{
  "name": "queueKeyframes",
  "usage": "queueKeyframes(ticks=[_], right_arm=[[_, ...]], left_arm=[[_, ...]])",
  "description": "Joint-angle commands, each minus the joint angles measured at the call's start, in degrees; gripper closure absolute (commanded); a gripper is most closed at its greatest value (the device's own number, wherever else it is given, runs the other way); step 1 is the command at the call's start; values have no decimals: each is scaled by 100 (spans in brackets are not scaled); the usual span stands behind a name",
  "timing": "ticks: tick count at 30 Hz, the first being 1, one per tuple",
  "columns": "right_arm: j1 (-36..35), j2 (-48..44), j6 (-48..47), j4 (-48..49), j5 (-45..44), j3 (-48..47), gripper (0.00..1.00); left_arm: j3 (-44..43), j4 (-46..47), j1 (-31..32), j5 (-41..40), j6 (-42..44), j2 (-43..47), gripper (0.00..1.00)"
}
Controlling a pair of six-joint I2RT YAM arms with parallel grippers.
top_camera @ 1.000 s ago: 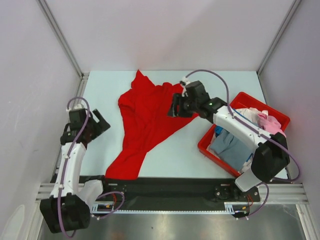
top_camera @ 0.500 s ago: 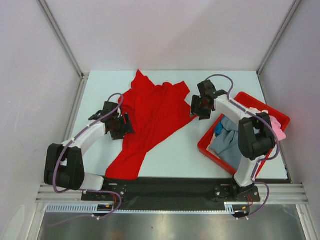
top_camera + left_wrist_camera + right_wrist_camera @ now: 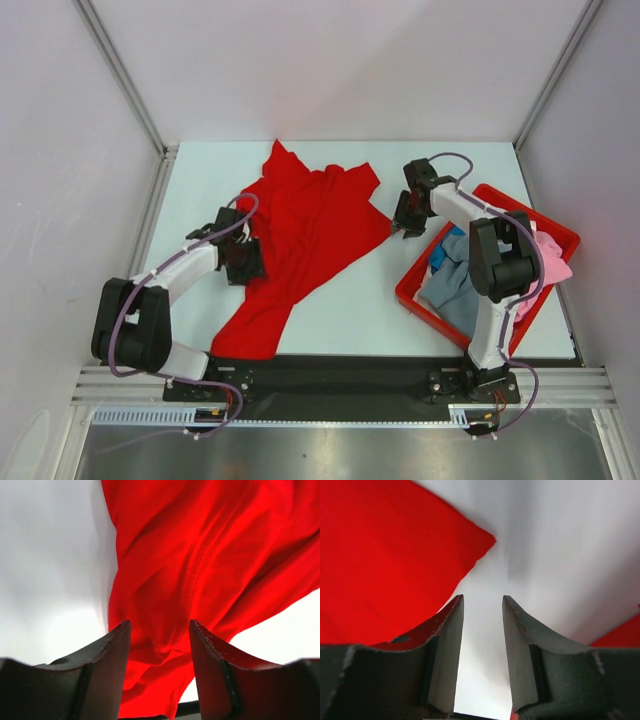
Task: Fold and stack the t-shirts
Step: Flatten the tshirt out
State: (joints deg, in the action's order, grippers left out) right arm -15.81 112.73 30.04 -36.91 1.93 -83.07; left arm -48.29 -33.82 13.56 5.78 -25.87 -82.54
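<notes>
Two tools are down at the red t-shirt (image 3: 310, 230), one on each side of it. The shirt lies crumpled and spread across the middle of the tabletop (image 3: 200, 180), with a narrow tail running toward the near edge and a point toward the far edge.

Your left tool (image 3: 247, 264) sits over the shirt's left edge, about halfway along. In the left wrist view its fingers (image 3: 112, 655) stand a moderate way apart with a ridge of red cloth between them. The pads do not look pressed onto the cloth, so you cannot count it as held. Bare tabletop shows to the left of that tool.

Your right tool (image 3: 402, 224) is at the shirt's right-hand corner, between the shirt and the red bin (image 3: 410, 295). In the right wrist view its jaws are narrow but parted, with bare tabletop in the gap. The shirt's pointed corner lies above and to the right of the tip of the left finger (image 3: 447, 640), which overlaps the cloth's edge in that view. You cannot tell whether that finger touches the cloth.

The bin stands on the right side of the tabletop, set at an angle. More shirts lie heaped inside it: a grey-blue shirt (image 3: 455, 290) toward the near end, a blue shirt (image 3: 447, 250) just beyond it, and a pink shirt (image 3: 553, 262) by the right wall. The right arm reaches over the bin's left part.
</notes>
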Motion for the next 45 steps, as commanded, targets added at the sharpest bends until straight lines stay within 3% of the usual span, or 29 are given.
queueKeyframes(ticks=[1,8,14,18,20,24,26,29,35,40,45], right_arm=[[87,-137,195,218,-149,159,59],[193,205,213,439,105,-7,56],[324,425,239,632,184,-139,55],[430,575,283,755,342,-219,57],[456,654,318,790,308,-245,59],[518,751,423,878,492,-237,62],[518,803,493,939,597,-227,75],[518,917,651,940,904,-236,78],[518,742,670,633,660,-104,62],[448,646,818,509,782,-8,63],[368,268,1266,657,220,273,64]], left_arm=[[162,-55,129,195,117,264,43],[303,209,138,924,82,-24,41],[207,271,138,802,12,80,67],[49,96,7,486,29,221,96],[-30,-10,-143,346,81,388,100],[-154,-177,-818,-84,196,748,99],[-207,-230,-1074,-226,257,994,99],[-277,-248,-1312,-350,310,1074,100],[-5,25,-1312,160,82,1100,100],[13,-10,-1321,90,152,1135,100],[13,7,-1321,99,108,1179,100]])
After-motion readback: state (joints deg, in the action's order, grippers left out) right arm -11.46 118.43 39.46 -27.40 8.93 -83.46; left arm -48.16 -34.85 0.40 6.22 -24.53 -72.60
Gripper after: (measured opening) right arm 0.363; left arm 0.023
